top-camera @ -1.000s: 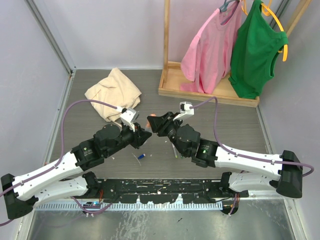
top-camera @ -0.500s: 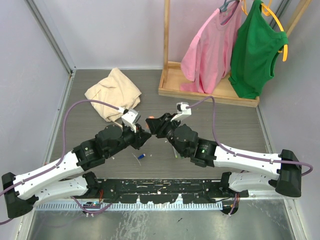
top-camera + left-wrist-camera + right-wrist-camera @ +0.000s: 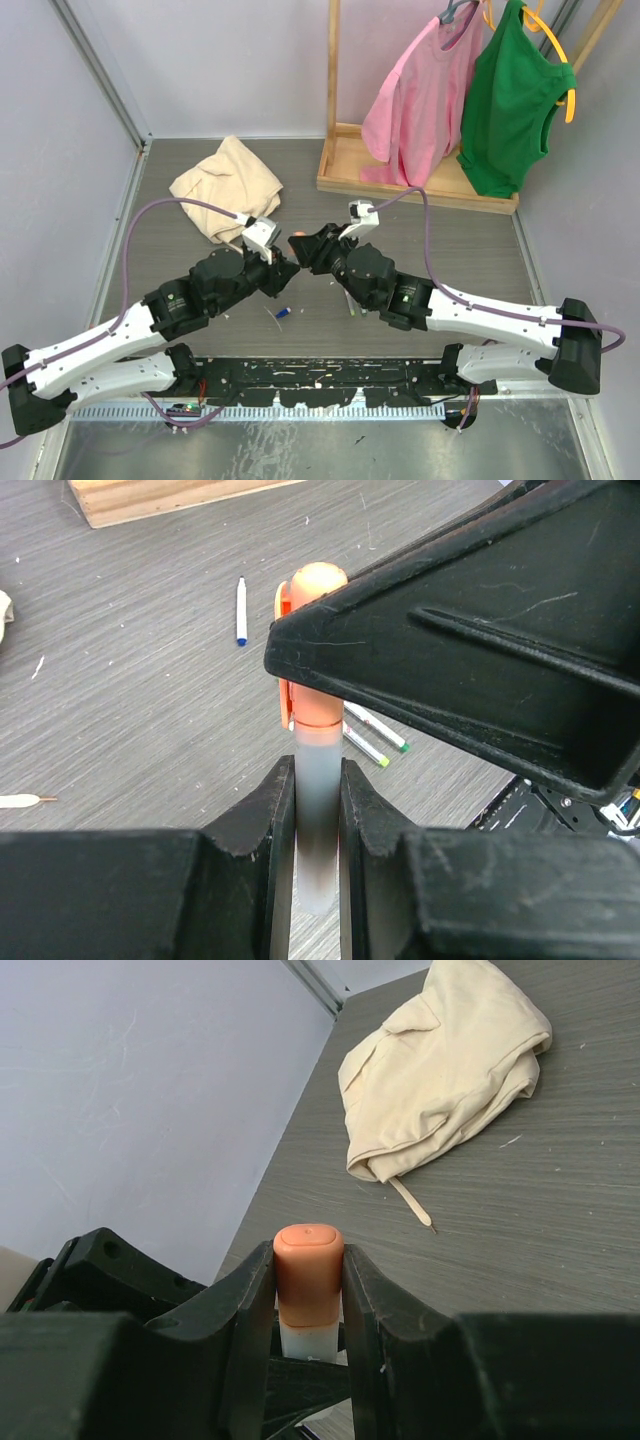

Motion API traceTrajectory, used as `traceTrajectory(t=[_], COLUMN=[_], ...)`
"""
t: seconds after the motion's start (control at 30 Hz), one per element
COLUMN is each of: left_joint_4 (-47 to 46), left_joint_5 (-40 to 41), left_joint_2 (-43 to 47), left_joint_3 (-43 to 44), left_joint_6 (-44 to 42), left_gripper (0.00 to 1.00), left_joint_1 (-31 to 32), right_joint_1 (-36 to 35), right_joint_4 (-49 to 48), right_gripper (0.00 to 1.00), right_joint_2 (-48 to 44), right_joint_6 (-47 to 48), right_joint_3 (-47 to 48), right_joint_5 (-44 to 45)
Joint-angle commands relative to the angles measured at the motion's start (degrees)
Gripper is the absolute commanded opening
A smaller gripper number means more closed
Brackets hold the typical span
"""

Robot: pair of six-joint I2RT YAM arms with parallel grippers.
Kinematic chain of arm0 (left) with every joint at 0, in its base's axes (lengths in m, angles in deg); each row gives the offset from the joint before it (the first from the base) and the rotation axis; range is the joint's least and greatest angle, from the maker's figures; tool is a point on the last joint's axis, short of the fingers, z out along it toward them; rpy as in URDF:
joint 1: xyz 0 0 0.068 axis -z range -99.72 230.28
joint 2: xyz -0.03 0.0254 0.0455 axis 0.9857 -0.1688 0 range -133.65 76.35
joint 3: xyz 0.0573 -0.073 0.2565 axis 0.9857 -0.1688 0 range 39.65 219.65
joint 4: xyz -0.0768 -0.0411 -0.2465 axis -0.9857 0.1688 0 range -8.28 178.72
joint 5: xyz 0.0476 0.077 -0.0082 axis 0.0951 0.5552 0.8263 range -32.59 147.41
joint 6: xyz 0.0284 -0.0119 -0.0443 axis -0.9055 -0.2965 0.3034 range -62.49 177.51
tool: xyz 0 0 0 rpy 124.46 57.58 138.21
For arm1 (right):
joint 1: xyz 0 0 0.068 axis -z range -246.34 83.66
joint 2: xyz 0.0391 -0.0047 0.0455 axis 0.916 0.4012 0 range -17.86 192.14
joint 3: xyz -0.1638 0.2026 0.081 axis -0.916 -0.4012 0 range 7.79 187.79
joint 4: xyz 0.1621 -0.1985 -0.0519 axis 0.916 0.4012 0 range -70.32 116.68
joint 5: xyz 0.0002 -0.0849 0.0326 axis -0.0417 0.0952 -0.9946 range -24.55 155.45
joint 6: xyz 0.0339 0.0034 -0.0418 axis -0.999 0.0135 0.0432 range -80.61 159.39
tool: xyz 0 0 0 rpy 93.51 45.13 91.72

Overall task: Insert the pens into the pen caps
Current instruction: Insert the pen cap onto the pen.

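Both arms were stretched inward, high over the counter (image 3: 480, 250), wrists angled toward each other so the hands met tip to tip; the left hand (image 3: 318, 780) was pinched narrow on the barrel of a pale pen (image 3: 317, 830); the right hand (image 3: 309, 1260) clamped the orange cap (image 3: 308, 1245), which sat on that pen's end; a blue-tipped pen (image 3: 241, 610) and two green-tipped pens (image 3: 365, 735) lay on the counter beyond.

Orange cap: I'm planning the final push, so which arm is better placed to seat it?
Probably right: the right fingers clamp the orange cap, already over the pen end; the left fingers hold the barrel.
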Motion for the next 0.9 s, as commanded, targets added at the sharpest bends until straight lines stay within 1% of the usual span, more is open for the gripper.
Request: traceTrajectory(t=[0.0,0.2,0.37,0.57,0.7,0.87], left_joint_4=[-8.27,-10.16,-9.82,-14.05,-14.53,-15.35], left_joint_5=[6.23,7.51,7.50,7.85,6.79,5.58], left_joint_2=[1.01,0.83,-0.89,-1.03,-2.07,-3.34], left_joint_3=[4.82,6.30,12.59,17.33,20.47,23.05], left_joint_6=[-2.19,-3.06,-4.23,-5.86,-7.47,-8.79], left_gripper=[0.00,0.00,0.00,0.00,0.00,0.00], left_joint_1=[-0.53,-0.51,-0.53,-0.51,-0.48,-0.49], right_joint_1=[-1.34,-1.34,-1.53,-5.77,-7.68,-9.79], right_joint_4=[1.52,0.48,4.63,8.81,10.92,12.77], right_gripper=[0.00,0.00,0.00,0.00,0.00,0.00], right_joint_2=[1.04,1.56,2.67,4.65,5.96,8.06], right_joint_6=[0.90,2.66,3.33,2.88,1.26,-0.37], right_joint_3=[2.50,2.34,5.48,7.06,6.02,4.99], right_joint_5=[-9.83,-14.29,-16.12,-12.07,-9.91,-10.05])
